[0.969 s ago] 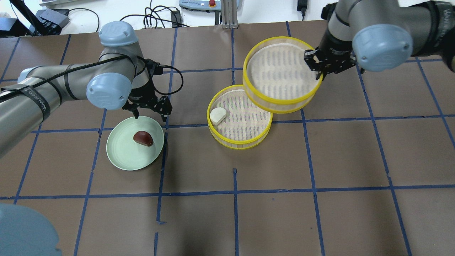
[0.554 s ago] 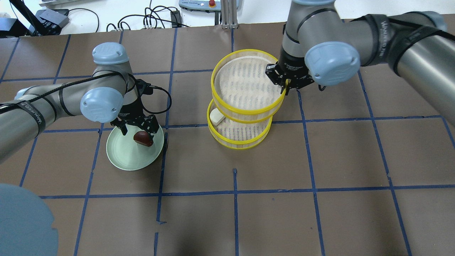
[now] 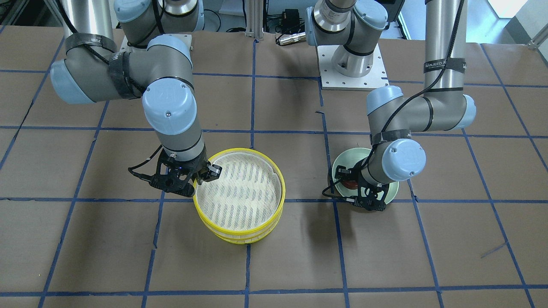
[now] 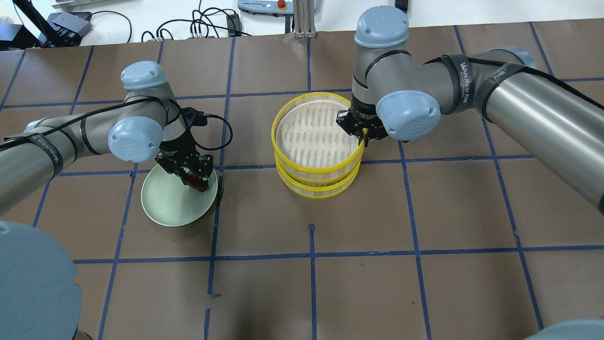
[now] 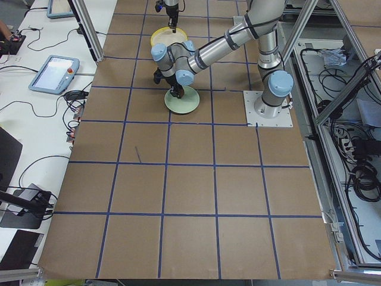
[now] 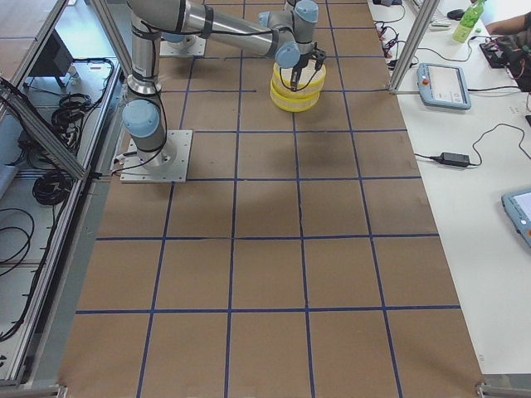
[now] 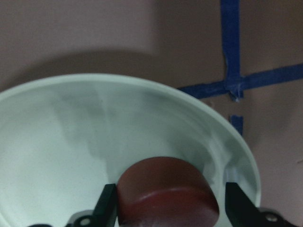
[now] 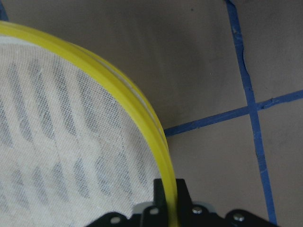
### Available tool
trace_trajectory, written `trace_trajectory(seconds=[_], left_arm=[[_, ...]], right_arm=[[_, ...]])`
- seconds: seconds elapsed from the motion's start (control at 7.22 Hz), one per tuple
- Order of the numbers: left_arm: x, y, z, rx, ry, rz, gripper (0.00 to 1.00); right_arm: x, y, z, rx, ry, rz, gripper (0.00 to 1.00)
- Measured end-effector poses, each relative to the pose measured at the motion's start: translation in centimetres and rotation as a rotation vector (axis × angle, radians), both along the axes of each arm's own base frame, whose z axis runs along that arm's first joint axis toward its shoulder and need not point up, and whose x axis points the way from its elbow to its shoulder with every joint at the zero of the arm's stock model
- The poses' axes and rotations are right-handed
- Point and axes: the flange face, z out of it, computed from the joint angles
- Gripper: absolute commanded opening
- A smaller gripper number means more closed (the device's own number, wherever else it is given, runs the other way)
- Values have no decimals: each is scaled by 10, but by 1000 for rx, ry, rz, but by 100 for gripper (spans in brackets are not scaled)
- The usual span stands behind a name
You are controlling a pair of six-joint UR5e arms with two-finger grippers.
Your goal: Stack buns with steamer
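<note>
Straddling the brown bun [image 7: 165,189] sits the left end effector [image 7: 171,208], jaws apart.

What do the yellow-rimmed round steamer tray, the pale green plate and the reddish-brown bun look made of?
The yellow-rimmed round steamer tray: glossy rim, likely plastic; floor a fine white woven mesh. The pale green round plate: smooth, soft sheen, probably plastic or melamine. The dark reddish-brown bun: smooth moulded surface, likely plastic or rubber.
</note>
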Motion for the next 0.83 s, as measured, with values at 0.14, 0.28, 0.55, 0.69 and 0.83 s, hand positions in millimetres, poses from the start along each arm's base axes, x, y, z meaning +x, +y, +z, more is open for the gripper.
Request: trace_trajectory(seconds=[0.14,0.28,0.55,0.69,0.83], left_arm=[[4,-11,24,-42,-10,6,26],[7,-22,51,-67,-23,50,27],[-13,-36,92,-46,64,350,29],[-36,-41,106,10,194,606,30],[-60,-44,116,98,295,826,32]], right_arm=[[0,0,-1,0,-3,-2,9],[1,0,-3,3,-3,-1,12],[1,-1,-7,10,-2,2,13],[1,0,-7,10,-2,0,22],[0,0,-6,11,-2,-4,49]])
